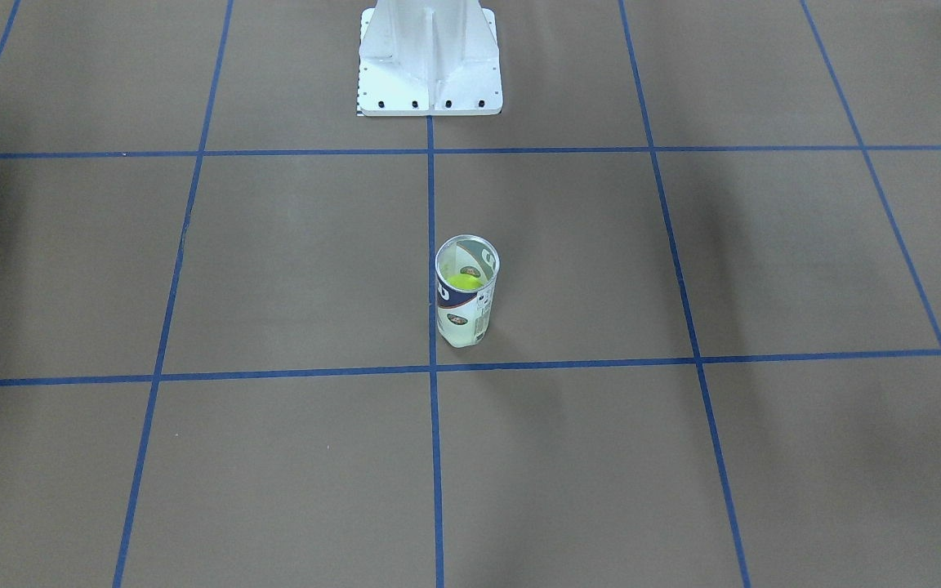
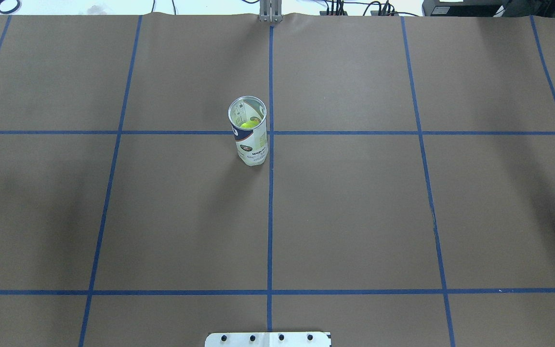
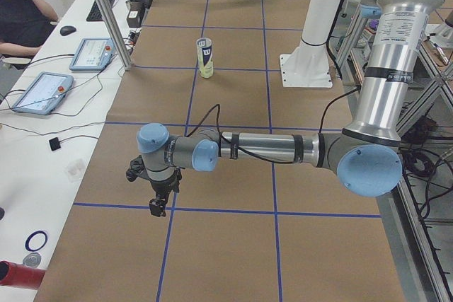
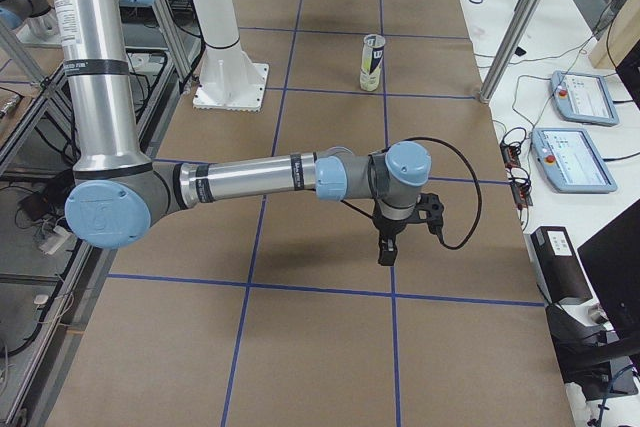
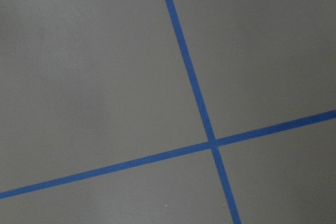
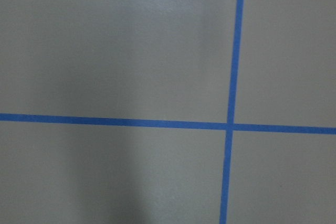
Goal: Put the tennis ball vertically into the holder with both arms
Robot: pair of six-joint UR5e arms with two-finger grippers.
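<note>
Front view: a clear can (image 1: 466, 294) stands upright mid-counter (image 1: 193, 269) with a yellow ball (image 1: 464, 282) inside, the white base (image 1: 430, 61) well behind it. Overhead: bare counter lies on every side of the can, its edges far off. Left-end view: the left hand (image 3: 157, 206) hangs well away from the can; fingers apart or together, cannot tell. Right-end view: likewise the right hand (image 4: 387, 250). Wrist views: only tape lines (image 5: 195, 85). The insertion looks done; any further move should pass wide of the can to avoid tipping it.
</note>
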